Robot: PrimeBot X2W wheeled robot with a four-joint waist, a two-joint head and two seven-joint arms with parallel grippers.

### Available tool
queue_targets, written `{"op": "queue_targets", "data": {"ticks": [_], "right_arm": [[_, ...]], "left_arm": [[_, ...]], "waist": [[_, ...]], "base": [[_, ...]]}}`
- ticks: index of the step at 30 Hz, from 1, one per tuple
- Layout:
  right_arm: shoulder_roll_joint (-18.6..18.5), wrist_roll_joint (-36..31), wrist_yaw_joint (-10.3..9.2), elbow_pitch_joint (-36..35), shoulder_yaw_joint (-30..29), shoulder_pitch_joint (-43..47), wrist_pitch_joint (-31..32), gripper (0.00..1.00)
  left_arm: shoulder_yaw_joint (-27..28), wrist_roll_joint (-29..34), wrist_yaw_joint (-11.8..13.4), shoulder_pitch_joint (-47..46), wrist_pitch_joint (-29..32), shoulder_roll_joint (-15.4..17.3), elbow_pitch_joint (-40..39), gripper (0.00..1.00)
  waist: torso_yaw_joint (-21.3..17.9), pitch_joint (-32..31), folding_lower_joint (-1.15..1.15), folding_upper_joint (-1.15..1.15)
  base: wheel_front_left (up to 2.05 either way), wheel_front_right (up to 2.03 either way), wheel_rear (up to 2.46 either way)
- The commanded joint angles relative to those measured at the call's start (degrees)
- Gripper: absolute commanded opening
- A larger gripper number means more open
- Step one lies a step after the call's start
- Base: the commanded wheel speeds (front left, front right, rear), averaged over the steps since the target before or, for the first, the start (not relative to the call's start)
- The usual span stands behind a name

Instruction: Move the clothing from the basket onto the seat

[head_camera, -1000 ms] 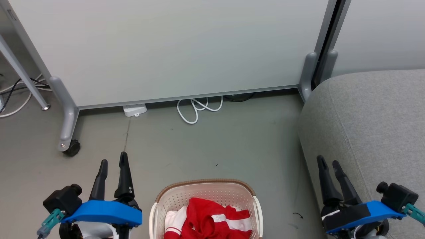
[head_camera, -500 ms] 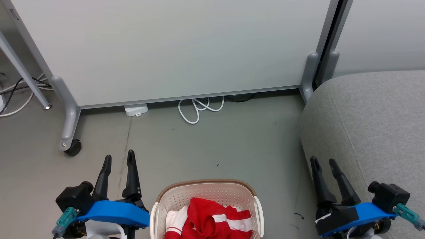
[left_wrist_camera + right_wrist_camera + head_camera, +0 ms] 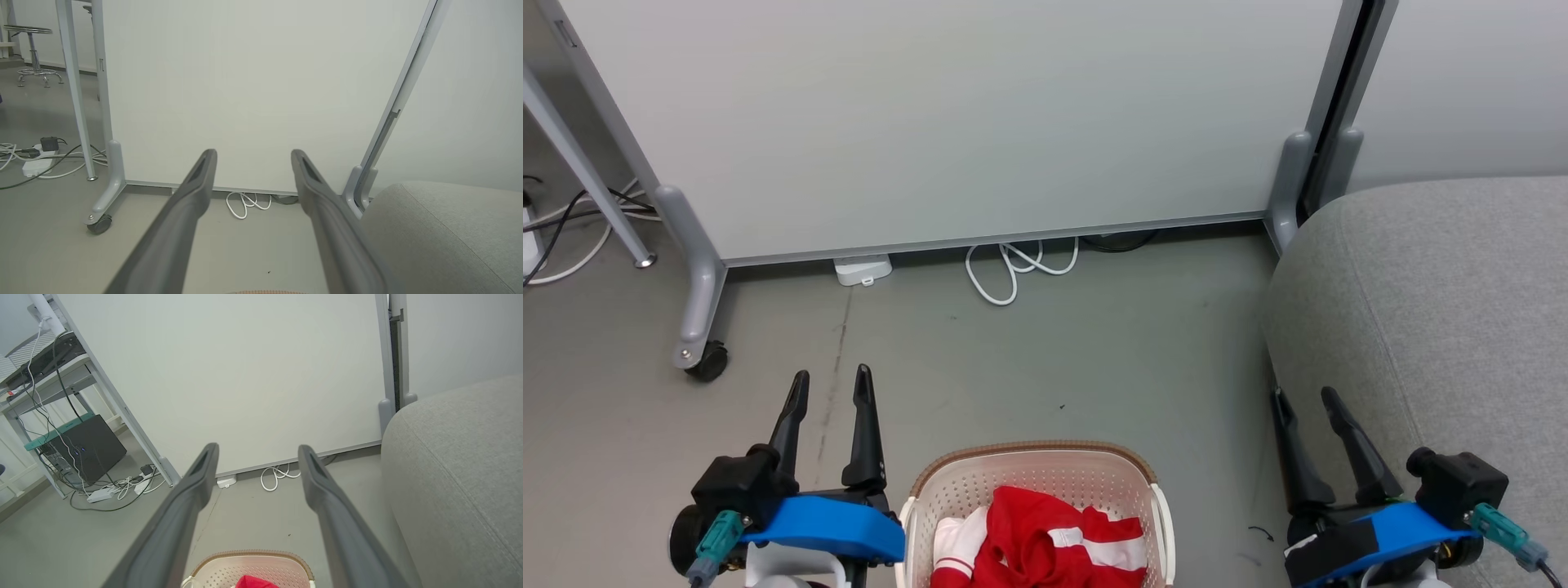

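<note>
The red clothing [image 3: 1045, 543] lies crumpled in the laundry basket [image 3: 1029, 452], between the left pincer [image 3: 832, 377] and the right pincer [image 3: 1303, 394], both apart and empty. Soft and light, it probably suits a pinch on its raised fold, though the pile is partly cut off.

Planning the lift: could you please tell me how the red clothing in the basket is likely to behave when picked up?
The clothing lies crumpled in folds, so it is probably floppy and will drape below a pinch. It looks thin, likely light. A dangling part might catch on the basket rim.
</note>
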Motion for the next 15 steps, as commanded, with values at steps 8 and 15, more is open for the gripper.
{"op": "queue_targets", "data": {"ticks": [8,15], "right_arm": [[-0.4,-5.0,0.12,-0.4,0.8,-0.3,-1.6,1.00],[-0.5,-8.0,0.13,-0.4,1.0,-0.2,-2.4,1.00]], "left_arm": [[-1.0,4.9,-0.5,-0.8,-1.6,0.5,-0.6,1.00],[-1.4,8.0,-1.0,-1.0,-2.3,0.4,-0.5,1.00]], "waist": [[0.1,0.0,0.00,0.00],[0.4,0.0,0.00,0.00]], "base": [[0.00,0.00,0.00],[0.00,0.00,0.00]]}}
